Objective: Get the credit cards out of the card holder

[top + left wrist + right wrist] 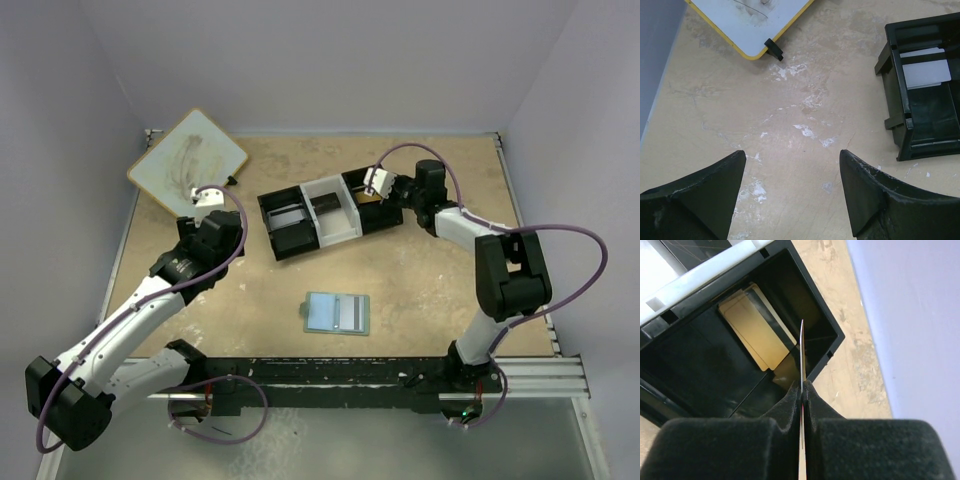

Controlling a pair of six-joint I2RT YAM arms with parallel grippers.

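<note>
The card holder (337, 313) lies open and flat on the table in front of the arms, its pale-blue pocket panels up. My right gripper (383, 203) (802, 384) is shut on a thin card (802, 347), seen edge-on, over the right black compartment of the tray (322, 183). An orange-gold card (752, 335) lies on that compartment's floor. A pale card (925, 70) lies in the tray's left black compartment (902, 100). My left gripper (212, 218) (792, 155) is open and empty above bare table, left of the tray.
A yellow-edged whiteboard (187, 160) (740, 20) with a small black clip lies at the back left. The tray has two black compartments and a white one between them. Grey walls close in the table on three sides.
</note>
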